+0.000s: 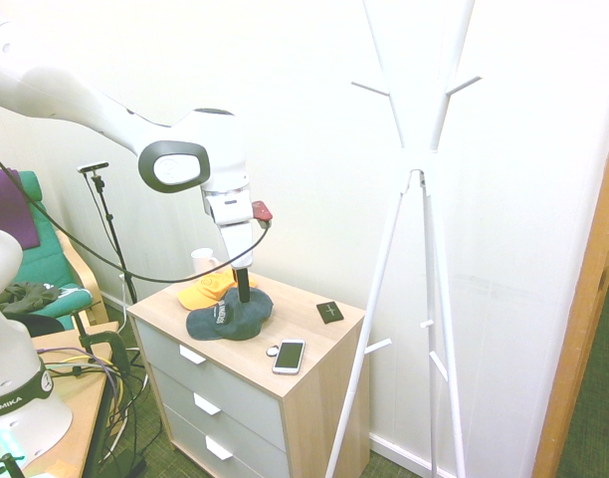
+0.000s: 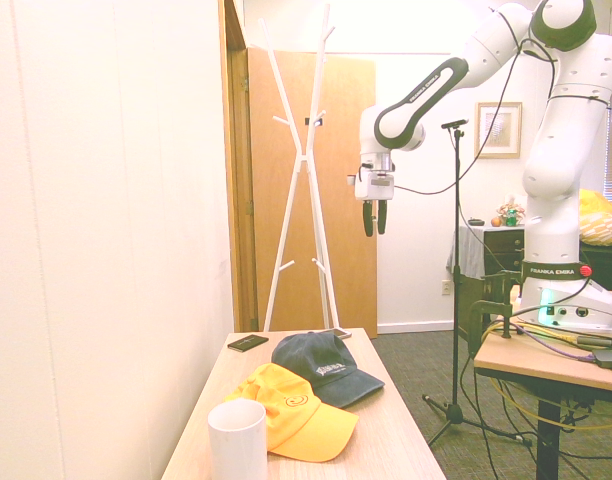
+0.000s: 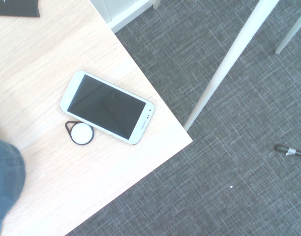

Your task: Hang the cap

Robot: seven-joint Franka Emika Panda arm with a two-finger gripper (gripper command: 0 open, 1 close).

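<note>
The dark teal-navy cap (image 1: 228,317) lies flat on the wooden dresser top (image 1: 319,334), its white lettering facing up; in the second exterior view the cap (image 2: 321,365) rests partly against a yellow-orange cap. My gripper (image 2: 374,216) hangs well above the dresser with its fingers pointing down, open and holding nothing. In the first exterior view the gripper (image 1: 244,289) lines up over the cap's back. A blue edge of the cap (image 3: 5,189) shows in the wrist view. The white coat rack (image 1: 414,179) stands to the side of the dresser.
A yellow-orange cap (image 1: 207,291) and a white mug (image 1: 202,261) sit behind the dark cap. A white phone (image 3: 107,106) with a round tag (image 3: 82,133) lies near the dresser corner, and a black card (image 1: 329,312) lies by the wall. The coat rack's legs (image 3: 224,69) stand on grey carpet.
</note>
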